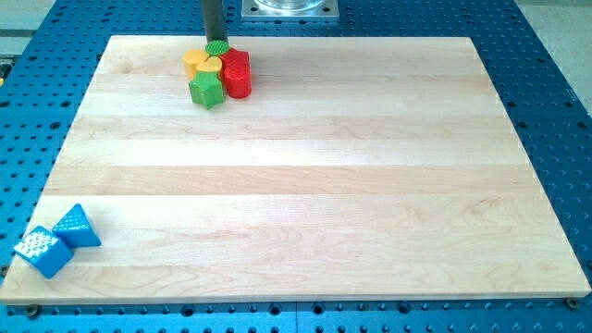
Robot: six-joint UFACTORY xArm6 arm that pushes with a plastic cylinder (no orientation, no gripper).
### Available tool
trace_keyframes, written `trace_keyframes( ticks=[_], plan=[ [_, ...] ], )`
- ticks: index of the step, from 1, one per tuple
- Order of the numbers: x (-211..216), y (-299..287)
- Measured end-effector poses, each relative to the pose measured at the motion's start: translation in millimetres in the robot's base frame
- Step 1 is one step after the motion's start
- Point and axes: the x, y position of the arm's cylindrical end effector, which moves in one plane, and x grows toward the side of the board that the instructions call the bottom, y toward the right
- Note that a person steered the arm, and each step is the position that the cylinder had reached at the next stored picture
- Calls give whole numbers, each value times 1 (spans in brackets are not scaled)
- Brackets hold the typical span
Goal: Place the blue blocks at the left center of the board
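Observation:
Two blue blocks sit at the board's bottom left corner: a blue cube point(42, 252) and a blue triangular block point(77, 226) touching it on its upper right. My rod comes down at the view's top, and my tip point(213, 41) ends just behind a cluster of blocks near the board's top edge, far from the blue blocks. The tip appears to touch the small green block point(217, 47) at the back of that cluster.
The cluster at the top holds a yellow block point(195, 62), a yellow heart-like block point(212, 65), a red block point(237, 61), a red cylinder point(239, 83) and a green star-like block point(207, 90). The wooden board point(305, 176) lies on a blue perforated table.

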Motion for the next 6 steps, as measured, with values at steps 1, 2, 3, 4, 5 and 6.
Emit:
trace_keyframes(
  ticks=[1, 2, 3, 4, 5, 6],
  plan=[
    [0, 0],
    [0, 0],
    [0, -2],
    [0, -2],
    [-12, 30],
    [22, 93]
  ],
)
